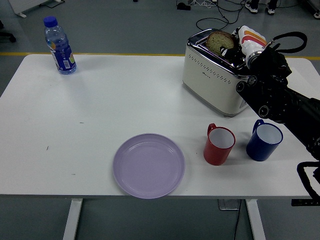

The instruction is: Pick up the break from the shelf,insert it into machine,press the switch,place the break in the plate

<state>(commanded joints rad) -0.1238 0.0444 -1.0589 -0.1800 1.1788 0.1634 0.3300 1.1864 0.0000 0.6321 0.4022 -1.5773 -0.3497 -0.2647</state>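
A cream and chrome toaster (212, 80) stands at the far right of a white surface (100, 115). A slice of brown bread (220, 41) stands upright in its top slot, the upper part showing. The robot's right hand (239, 50) is at the toaster's top, touching the bread; whether its fingers grip the slice cannot be told. In front of the toaster sit a red mug (219, 145) and a blue mug (264, 140), and left of those a lilac plate (148, 165). A water bottle (59, 45) stands far left of the toaster.
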